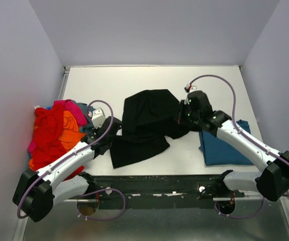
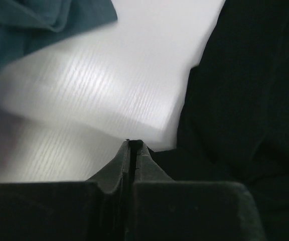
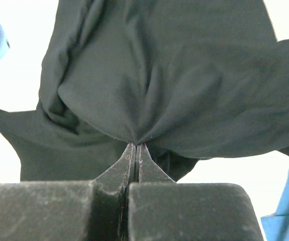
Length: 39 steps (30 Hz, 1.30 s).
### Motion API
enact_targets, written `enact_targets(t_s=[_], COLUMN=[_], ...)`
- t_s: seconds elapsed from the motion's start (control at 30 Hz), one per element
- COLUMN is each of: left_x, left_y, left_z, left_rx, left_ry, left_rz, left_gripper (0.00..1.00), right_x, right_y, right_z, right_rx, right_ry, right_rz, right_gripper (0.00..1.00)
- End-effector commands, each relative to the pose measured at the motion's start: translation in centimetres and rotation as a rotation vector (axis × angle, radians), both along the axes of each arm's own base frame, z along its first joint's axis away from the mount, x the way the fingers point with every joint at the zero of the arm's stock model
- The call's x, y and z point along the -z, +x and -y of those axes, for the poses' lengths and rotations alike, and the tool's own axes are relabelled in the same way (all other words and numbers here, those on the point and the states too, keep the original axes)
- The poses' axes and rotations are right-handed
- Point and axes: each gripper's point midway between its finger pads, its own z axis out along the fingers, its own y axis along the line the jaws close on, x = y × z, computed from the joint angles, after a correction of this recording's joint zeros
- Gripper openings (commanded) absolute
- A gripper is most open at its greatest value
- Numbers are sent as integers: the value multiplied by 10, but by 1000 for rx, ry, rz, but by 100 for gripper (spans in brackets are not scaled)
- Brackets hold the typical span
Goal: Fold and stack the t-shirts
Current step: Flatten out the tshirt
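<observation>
Cloth edges: right jaws pinch black t-shirt [image 1: 145, 119]; left jaws clenched at its opposite edge.

White table [image 1: 149, 80], matte, with fine ribbing across its surface. Spread crumpled over the middle, a black t-shirt [image 1: 144, 125], bunched higher toward the far side and lying flatter toward the near edge. Folded flat at the near right, just beside the black one, a teal-blue t-shirt [image 1: 222, 148]; heaped loose at the left edge, a pile of t-shirts [image 1: 54, 133] with red [image 1: 46, 130] and orange [image 1: 70, 131] on top, pink [image 1: 71, 106] at the far end and grey-blue [image 1: 87, 109] peeking out nearest the black one.
</observation>
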Motion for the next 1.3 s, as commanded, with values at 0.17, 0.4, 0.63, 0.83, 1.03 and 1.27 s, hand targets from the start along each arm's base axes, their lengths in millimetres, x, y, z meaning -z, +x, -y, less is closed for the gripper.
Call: enact_targets(t_s=[0.17,0.4,0.63,0.83,1.03,1.27], left_x=[-129,-288,-396,-403,-436,-463], left_y=[90,132,122,100,55,49], left_z=[-46,-74,-94,-104,-127,-133], left_rx=[-131,-208,-243,-263,-334,-353], left_ry=[139,319,383,374,351,358], left_rz=[139,325,499,526,628,670], left_gripper=[0,0,0,0,0,0], right_x=[-128,-235,-272,-253,-264,-281], right_y=[97,127,118,86,58,70], right_z=[67,91,109,117,127,129], right_rx=[217,238,251,249,252,256], right_ry=[165,255,285,269,240,241], right_rz=[111,225,263,277,339,345], right_gripper=[1,1,1,1,1,1])
